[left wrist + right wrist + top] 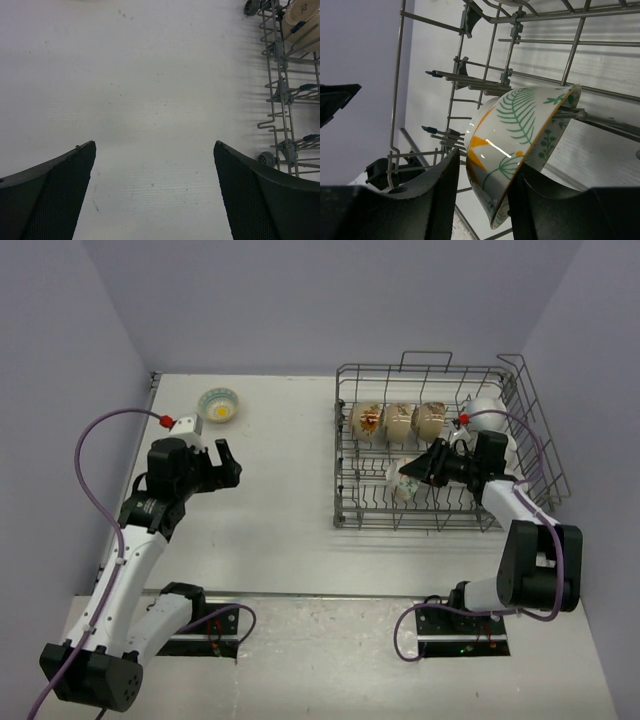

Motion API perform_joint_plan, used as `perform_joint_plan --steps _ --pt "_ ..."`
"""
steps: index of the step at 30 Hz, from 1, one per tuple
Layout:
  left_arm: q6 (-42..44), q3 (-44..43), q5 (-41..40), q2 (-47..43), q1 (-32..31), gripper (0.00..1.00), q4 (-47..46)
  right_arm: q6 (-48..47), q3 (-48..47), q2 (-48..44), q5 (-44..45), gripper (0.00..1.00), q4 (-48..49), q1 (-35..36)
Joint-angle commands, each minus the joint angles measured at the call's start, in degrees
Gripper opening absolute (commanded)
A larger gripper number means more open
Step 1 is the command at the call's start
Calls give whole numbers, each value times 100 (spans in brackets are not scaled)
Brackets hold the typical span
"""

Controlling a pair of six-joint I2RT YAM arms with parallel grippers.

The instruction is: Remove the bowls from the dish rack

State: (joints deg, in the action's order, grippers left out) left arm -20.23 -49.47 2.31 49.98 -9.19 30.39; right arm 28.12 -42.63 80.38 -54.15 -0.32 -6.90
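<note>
Now: right gripper (485,167) closing across the rim of a leaf-patterned bowl (520,120), which is tilted among the tines in the front row of the dish rack (430,368). Three cream bowls (400,421) stand in the row behind. Over the white table (280,510), left gripper (155,190) spread wide (nothing between its fingers). A patterned bowl (219,406) sits beyond it, towards the far wall. Grey-lilac walls (300,300) on three sides.

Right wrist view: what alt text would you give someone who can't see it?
The right gripper straddles the rim of a white bowl with green leaves and orange triangles, one dark finger each side. The bowl leans on the tines of a grey wire rack.
</note>
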Motion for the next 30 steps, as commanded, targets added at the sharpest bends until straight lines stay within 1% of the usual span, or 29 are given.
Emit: perform_joint_plan --steps 1,7,8,10,13,17,22,26,30 --pt "177 34 -37 21 -30 100 -288 27 -281 30 -350 41 225 -22" --pt "168 69 -125 -41 -30 100 -306 53 -351 127 -588 35 269 -22" --pt "168 78 -125 -32 -30 100 -306 62 -351 118 -588 31 278 -22" --pt "168 69 -125 -23 -30 100 -306 71 -351 83 -597 27 278 -22" --pt "168 78 -134 -23 -30 100 -315 62 -360 13 -597 19 260 -22" --pt "168 87 -151 3 -30 100 -306 158 -412 -5 -719 15 304 -22" --pt "160 87 -178 3 -30 100 -315 361 -421 -48 -878 8 506 -14" --pt "160 87 -187 12 -30 100 -306 493 -483 -145 -904 2 445 -14" --pt "160 87 -204 12 -30 100 -306 510 -614 -259 -931 0 313 -22"
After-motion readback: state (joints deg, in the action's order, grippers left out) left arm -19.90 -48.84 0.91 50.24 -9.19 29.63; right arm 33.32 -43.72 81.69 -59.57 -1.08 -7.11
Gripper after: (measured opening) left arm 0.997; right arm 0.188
